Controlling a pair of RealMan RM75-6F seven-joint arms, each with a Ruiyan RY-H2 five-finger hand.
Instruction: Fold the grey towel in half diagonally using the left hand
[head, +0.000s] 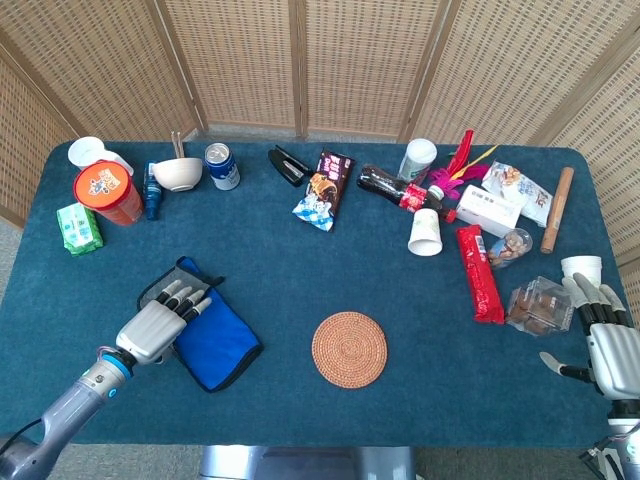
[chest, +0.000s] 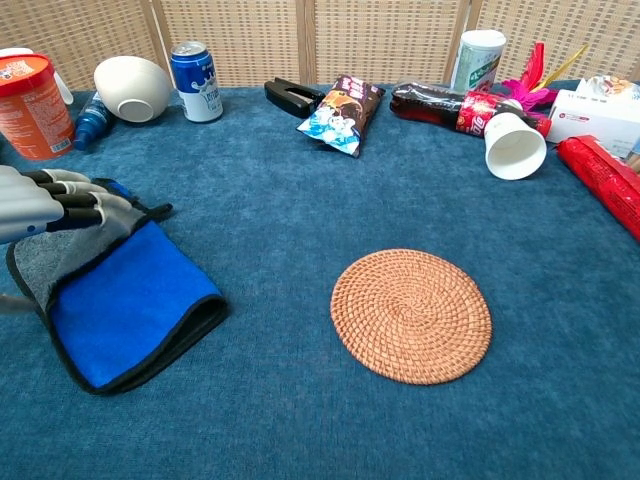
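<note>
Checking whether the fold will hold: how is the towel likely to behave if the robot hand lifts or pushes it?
The towel looks soft and floppy: its folded edge bulges. Lifted by a corner, it would probably drape. Pushed across the fuzzy table cover, it may bunch rather than slide.

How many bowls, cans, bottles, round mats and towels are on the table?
Bowls: 1, the white bowl
Cans: 1, the blue can
Bottles: 2, the blue bottle and the dark bottle
Round mats: 1, the woven mat
Towels: 1, the towel
Total: 6
</note>
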